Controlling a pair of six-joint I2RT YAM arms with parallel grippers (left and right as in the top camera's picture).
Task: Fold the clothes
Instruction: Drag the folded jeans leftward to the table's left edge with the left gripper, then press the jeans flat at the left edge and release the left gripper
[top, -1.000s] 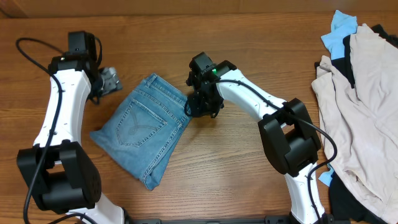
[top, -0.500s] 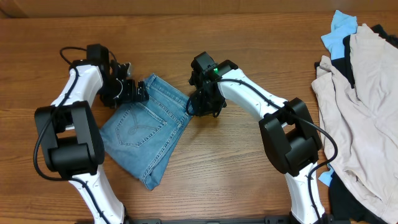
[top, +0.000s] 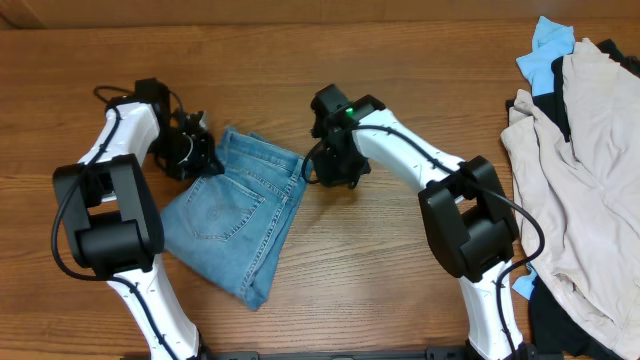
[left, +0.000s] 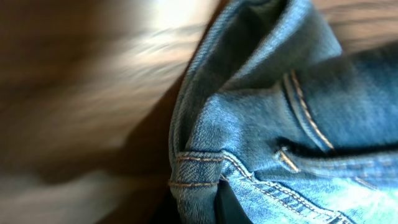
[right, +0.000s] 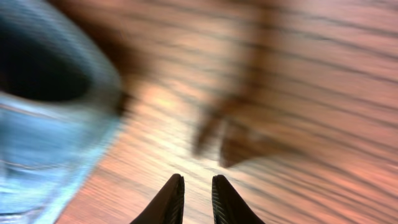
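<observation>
Though compact, faded light-blue jeans (top: 235, 212), pocket-up

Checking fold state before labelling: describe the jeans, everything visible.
The jeans are light-blue faded denim, folded into a compact slanted bundle lying on the wooden table, with a stitched back pocket facing up. The wide end lies far from the robot bases and the narrow end near them. The left wrist view shows tan topstitching and a bunched corner. The left end effector sits at the top-left corner; grip unclear. The right end effector is at the right edge; contact unclear.
</observation>
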